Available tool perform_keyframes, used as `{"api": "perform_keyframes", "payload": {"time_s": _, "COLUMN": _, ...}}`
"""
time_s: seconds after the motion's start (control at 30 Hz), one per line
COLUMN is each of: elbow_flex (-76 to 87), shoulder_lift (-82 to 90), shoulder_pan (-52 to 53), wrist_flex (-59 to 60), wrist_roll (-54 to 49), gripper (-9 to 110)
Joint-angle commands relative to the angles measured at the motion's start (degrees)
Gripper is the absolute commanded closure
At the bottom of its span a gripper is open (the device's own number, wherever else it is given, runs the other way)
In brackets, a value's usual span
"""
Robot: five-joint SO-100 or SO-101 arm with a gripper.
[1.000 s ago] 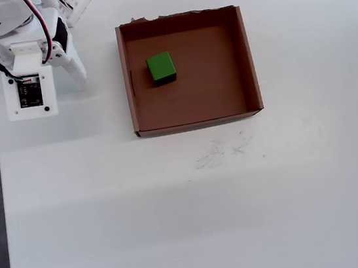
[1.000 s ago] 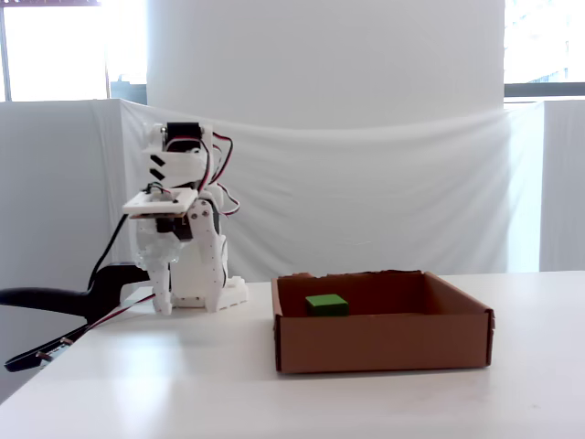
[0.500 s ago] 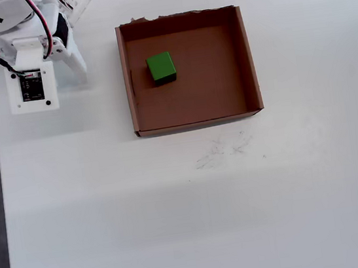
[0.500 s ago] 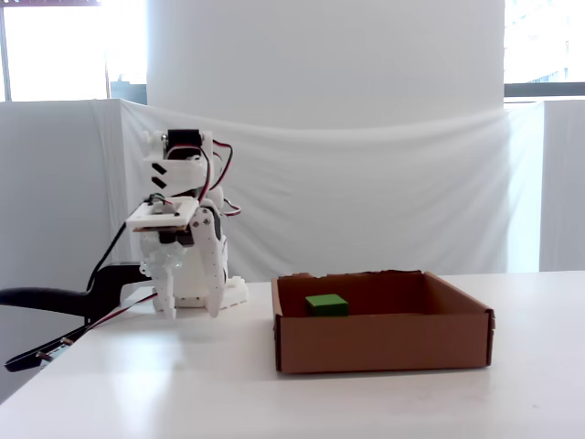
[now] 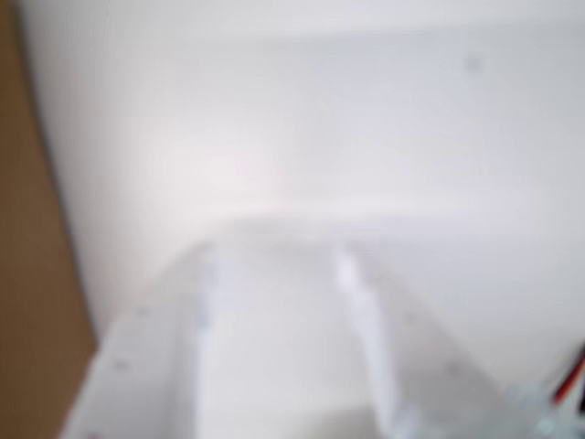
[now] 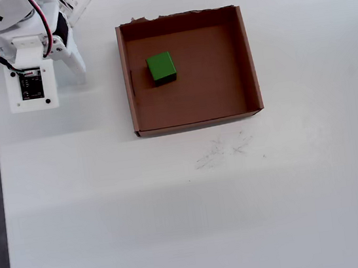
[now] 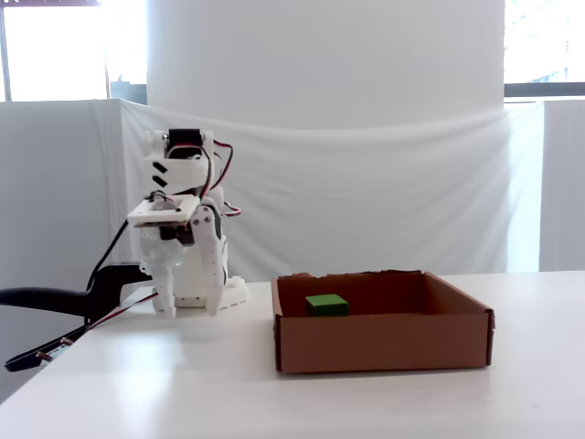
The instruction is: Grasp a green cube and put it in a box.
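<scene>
The green cube (image 6: 161, 67) lies inside the brown box (image 6: 248, 59), in its left half near the back; the fixed view shows the green cube (image 7: 326, 304) behind the front wall of the box (image 7: 384, 343). My gripper (image 6: 78, 71) is folded down beside the arm's base, well left of the box, holding nothing. In the fixed view the gripper (image 7: 217, 306) points down at the table. The wrist view is blurred: the gripper (image 5: 274, 238) looks like two white fingers with a gap between them, with the box (image 5: 27, 274) as a brown strip at the left edge.
The arm's base (image 7: 196, 288) stands at the table's back left corner, with cables (image 7: 55, 343) trailing off the left edge. The white table (image 6: 209, 209) stretches in front of the box, with faint scuff marks (image 6: 224, 151). White cloth screens (image 7: 366, 192) back the scene.
The arm has drawn back a little toward its base, away from the box, and lowered slightly. The cube and the box have not moved.
</scene>
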Motion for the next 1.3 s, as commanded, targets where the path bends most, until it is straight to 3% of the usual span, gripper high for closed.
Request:
{"api": "perform_keyframes", "payload": {"time_s": 0.0, "elbow_flex": -0.3, "shoulder_lift": -0.5, "shoulder_pan": -0.7, "wrist_flex": 0.4, "wrist_roll": -0.4, "gripper": 84}}
{"api": "perform_keyframes", "payload": {"time_s": 0.67, "elbow_flex": -0.3, "shoulder_lift": -0.5, "shoulder_pan": -0.5, "wrist_flex": 0.5, "wrist_roll": 0.8, "gripper": 83}}
{"api": "perform_keyframes", "payload": {"time_s": 0.8, "elbow_flex": -0.3, "shoulder_lift": -0.5, "shoulder_pan": -0.4, "wrist_flex": 0.9, "wrist_roll": 13.9, "gripper": 82}}
{"api": "perform_keyframes", "payload": {"time_s": 1.27, "elbow_flex": -0.3, "shoulder_lift": -0.5, "shoulder_pan": -1.1, "wrist_flex": 0.9, "wrist_roll": 13.9, "gripper": 81}}
